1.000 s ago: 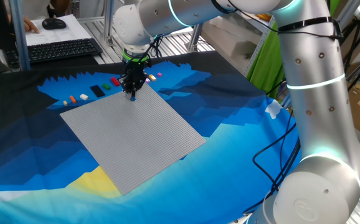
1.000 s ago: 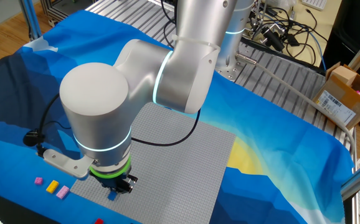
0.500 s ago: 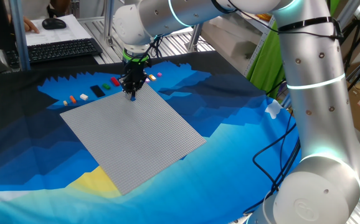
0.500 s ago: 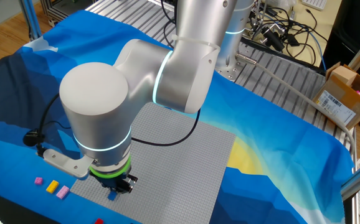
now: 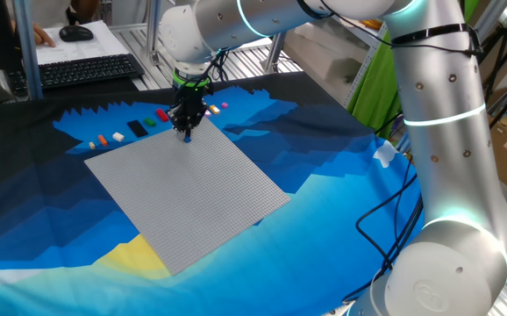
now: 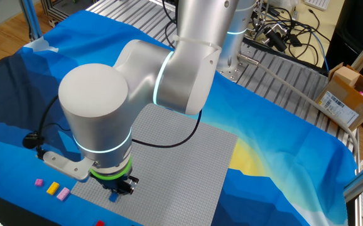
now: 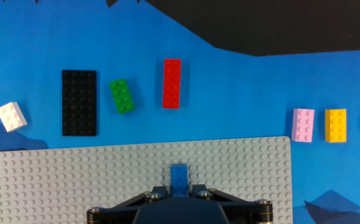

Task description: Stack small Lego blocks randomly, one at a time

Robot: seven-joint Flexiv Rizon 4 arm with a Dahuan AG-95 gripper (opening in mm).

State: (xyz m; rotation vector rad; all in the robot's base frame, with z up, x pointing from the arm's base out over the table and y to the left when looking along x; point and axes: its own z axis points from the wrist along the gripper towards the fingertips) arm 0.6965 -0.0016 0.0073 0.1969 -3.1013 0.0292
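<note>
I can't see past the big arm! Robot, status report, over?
Fingers shut on blue block, low on grey baseplate. Other blocks loose on cloth beyond its edge. Nothing in the way.

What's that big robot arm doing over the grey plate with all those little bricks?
The arm's gripper points straight down and is shut on a small blue brick, holding it against the grey studded plate near the plate's edge. Other bricks lie loose on the blue cloth beside the plate: a white one, a black plate, green, red, pink and yellow.
</note>
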